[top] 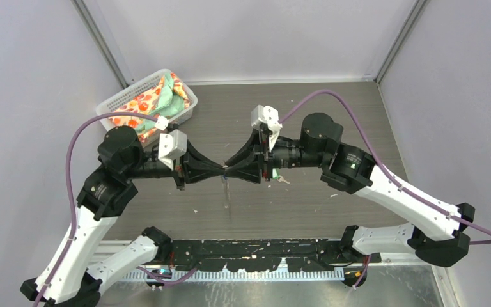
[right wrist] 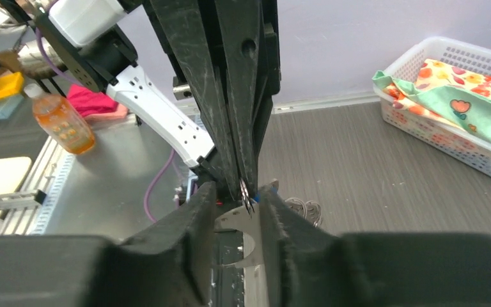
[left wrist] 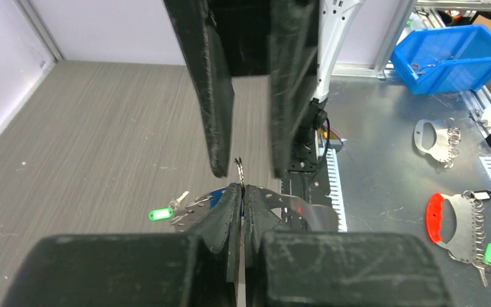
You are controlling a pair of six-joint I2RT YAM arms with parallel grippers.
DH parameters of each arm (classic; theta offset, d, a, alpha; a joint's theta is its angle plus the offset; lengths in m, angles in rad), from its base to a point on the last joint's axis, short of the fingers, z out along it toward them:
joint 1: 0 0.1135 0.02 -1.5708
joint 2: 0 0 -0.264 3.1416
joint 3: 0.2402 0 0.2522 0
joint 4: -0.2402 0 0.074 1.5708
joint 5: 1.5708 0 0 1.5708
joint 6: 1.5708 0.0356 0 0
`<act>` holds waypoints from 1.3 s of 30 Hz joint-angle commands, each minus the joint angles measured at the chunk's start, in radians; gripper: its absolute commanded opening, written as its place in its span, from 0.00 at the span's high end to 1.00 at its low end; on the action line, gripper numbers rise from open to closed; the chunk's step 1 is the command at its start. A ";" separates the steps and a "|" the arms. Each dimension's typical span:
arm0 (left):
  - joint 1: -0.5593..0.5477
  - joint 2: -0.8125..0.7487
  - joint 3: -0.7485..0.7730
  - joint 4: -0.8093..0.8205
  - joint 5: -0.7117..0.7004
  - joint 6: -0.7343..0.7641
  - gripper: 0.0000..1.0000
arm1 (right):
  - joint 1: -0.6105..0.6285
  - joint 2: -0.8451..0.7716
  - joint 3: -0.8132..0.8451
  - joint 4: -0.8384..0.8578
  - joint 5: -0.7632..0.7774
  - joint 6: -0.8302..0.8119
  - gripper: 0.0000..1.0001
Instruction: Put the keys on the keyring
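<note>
My left gripper (top: 220,170) and right gripper (top: 229,167) meet tip to tip above the middle of the table. The left gripper (left wrist: 241,187) is shut on a small silver ring (left wrist: 238,169) of the keyring. The keyring's grey holed metal plate (left wrist: 198,208) shows below the jaws. The right gripper (right wrist: 238,188) stands open, one finger on each side of that ring (right wrist: 246,192), not touching it. The green-tagged key (left wrist: 160,214) lies loose on the table, to the right of the fingertips in the top view (top: 273,174). A bit of blue (left wrist: 219,194) peeks out under the left fingers; the rest is hidden.
A white mesh basket (top: 118,102) of patterned cloth stands at the back left. Small white scraps lie on the table under the grippers. Off the table are a blue bin (left wrist: 454,57), two more ring holders (left wrist: 435,137) (left wrist: 451,224), and an orange bottle (right wrist: 61,121).
</note>
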 commanded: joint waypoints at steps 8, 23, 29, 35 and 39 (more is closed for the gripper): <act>-0.004 0.092 0.118 -0.205 0.089 0.099 1.00 | -0.049 0.236 0.621 -0.883 -0.020 -0.269 0.43; -0.004 0.207 0.262 -0.372 0.150 0.179 1.00 | -0.048 0.345 0.704 -0.883 -0.085 -0.289 0.54; -0.005 0.220 0.276 -0.399 0.161 0.193 1.00 | -0.048 0.335 0.678 -0.827 -0.097 -0.290 0.63; -0.004 0.242 0.299 -0.400 0.173 0.167 1.00 | -0.048 0.333 0.662 -0.805 -0.119 -0.291 0.70; -0.003 0.266 0.335 -0.416 0.189 0.186 1.00 | -0.048 0.347 0.670 -0.824 -0.133 -0.289 0.82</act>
